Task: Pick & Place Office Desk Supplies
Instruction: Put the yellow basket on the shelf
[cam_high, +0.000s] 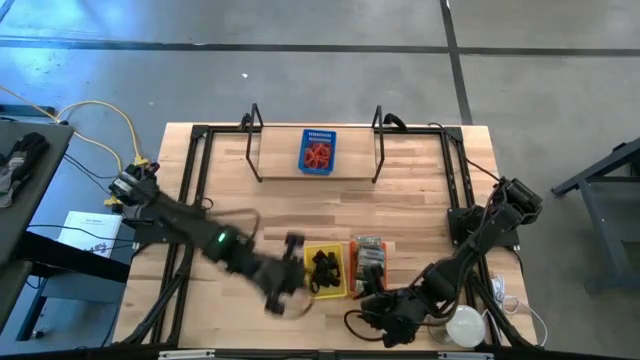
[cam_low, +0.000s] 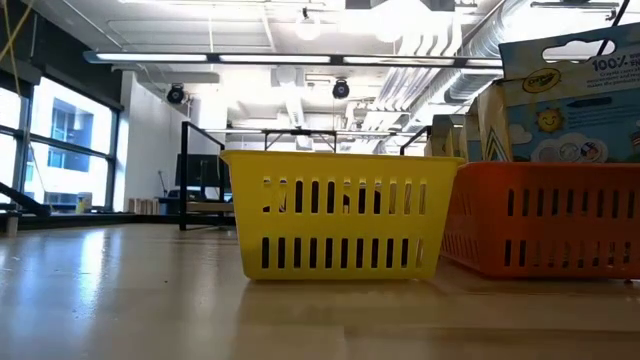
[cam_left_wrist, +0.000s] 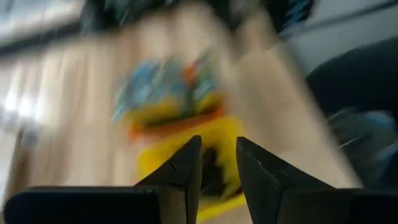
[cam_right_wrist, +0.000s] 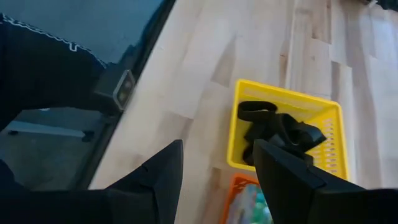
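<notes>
Black clips and loops lie in the yellow tray; they also show in the right wrist view. Red loops fill the blue tray at the table's far middle. My left gripper hovers blurred just left of the yellow tray, open and empty, its fingers aimed at that tray. My right gripper sits near the table's near edge, by the orange tray, open and empty.
The orange tray holds crayon boxes and stands right beside the yellow tray. A round white object lies at the near right corner. A black frame stands around the blue tray. Bare wood lies between the trays.
</notes>
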